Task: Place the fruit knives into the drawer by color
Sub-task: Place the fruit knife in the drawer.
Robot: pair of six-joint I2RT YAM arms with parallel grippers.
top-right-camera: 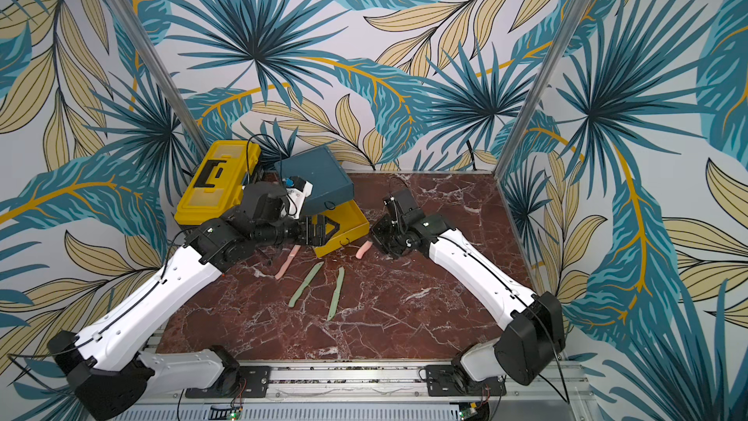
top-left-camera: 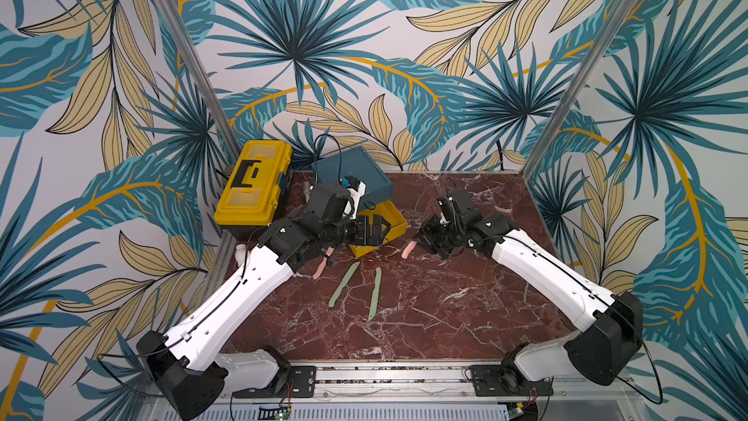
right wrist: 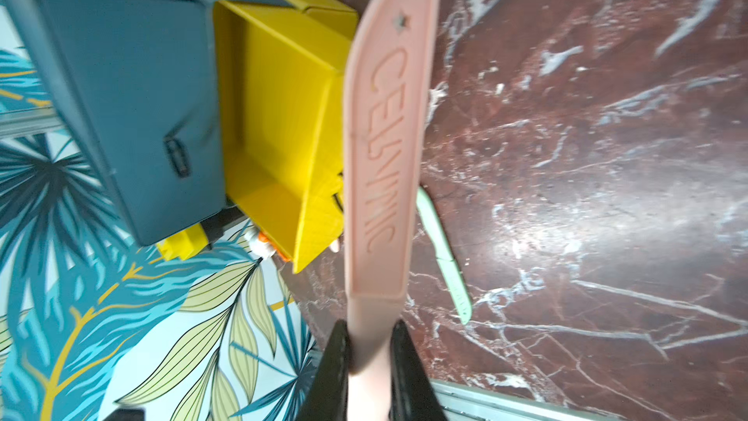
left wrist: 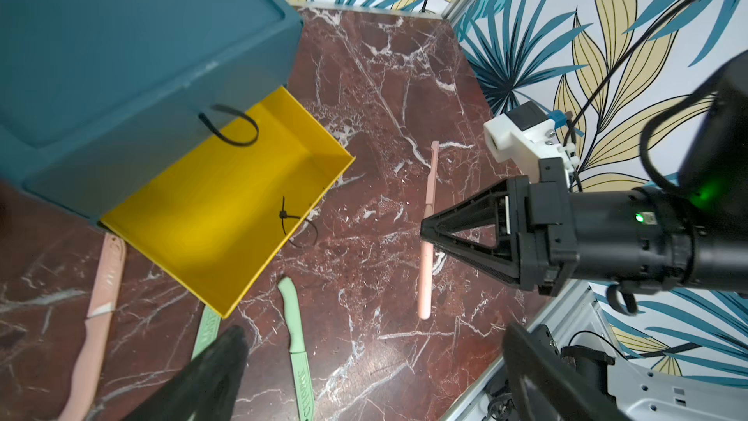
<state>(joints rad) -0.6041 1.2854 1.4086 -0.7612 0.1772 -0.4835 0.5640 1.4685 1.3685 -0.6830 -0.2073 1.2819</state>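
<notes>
In both top views, at the far left corner of the bench: a shut yellow toolbox. Just beside it, along the far edge, the dark teal chest, set at an angle. One yellow drawer pulled out toward the bench's middle. Over the drawer's left part: left gripper, spread wide, holding nothing. Just off the drawer's front right corner: right gripper, clamped on a pink knife. On the marble, partly under the left arm: a second pink knife. Nearer the bench's middle, side by side but apart: two green knives.

From the left wrist: inside the yellow drawer, only bare floor and the tail of a black tie. Above it, a closed teal front with a black loop pull. Left fingers far apart. Second pink knife lying flat beside the drawer's side wall. Green knives off its front corner.

From the right wrist: pink knife pinched between both black fingers, lettered part pointing away from the wrist, alongside the open drawer. No knife in the part of the drawer that shows.
</notes>
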